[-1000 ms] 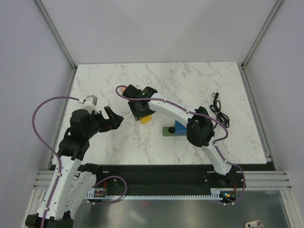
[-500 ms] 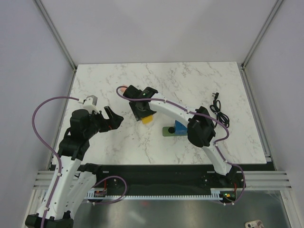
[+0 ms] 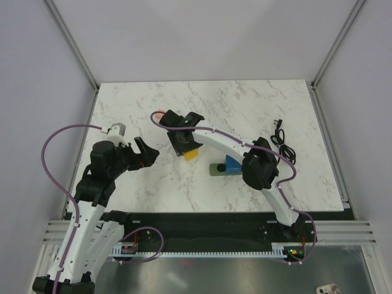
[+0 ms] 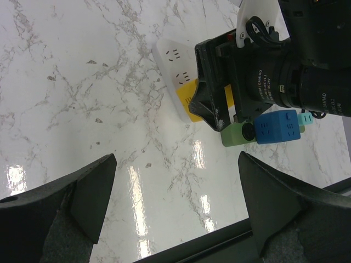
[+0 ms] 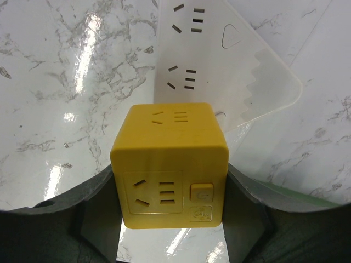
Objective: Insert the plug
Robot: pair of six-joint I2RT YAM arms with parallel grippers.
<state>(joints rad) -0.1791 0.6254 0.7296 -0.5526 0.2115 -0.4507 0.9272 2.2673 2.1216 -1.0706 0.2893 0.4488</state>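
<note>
Looking down from above, the right gripper (image 3: 184, 144) clamps a glossy yellow cube (image 3: 191, 154). The boxy blue plug (image 3: 231, 163) rests against the green strip (image 3: 216, 169), near the right arm.

From the left wrist, the left gripper (image 4: 175, 159) gapes wide over veined marble (image 4: 82, 82).

From the right wrist, dark pads (image 5: 93, 211) press the cube's flat sides beside a white socket strip (image 5: 219, 60).

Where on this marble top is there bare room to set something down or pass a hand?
Bare: the far band of the table behind both arms, the near strip between the left claw and the green strip, and the corner nearer than the black cable. Crowded: mid-table, where the right claw grips the yellow block beside the blue plug.
</note>
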